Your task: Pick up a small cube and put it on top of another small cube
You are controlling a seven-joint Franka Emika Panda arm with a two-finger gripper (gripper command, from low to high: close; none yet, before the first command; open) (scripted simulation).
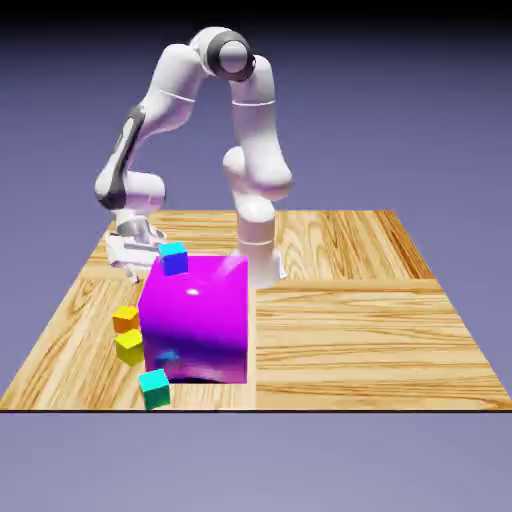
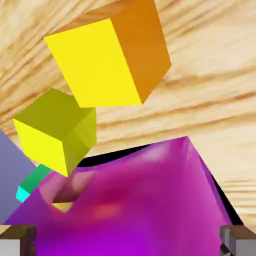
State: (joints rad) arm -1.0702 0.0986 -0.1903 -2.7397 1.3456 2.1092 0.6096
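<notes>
My gripper (image 1: 134, 277) is spread and empty; I should align it over the orange cube (image 1: 125, 319), beside the yellow cube (image 1: 130, 347), descending straight without brushing the magenta cube (image 1: 205, 320).

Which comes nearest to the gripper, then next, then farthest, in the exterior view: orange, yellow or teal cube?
1. Orange cube, left of the big magenta cube.
2. Yellow cube, just toward the camera from it.
3. Teal cube, by the table's near edge.
</notes>
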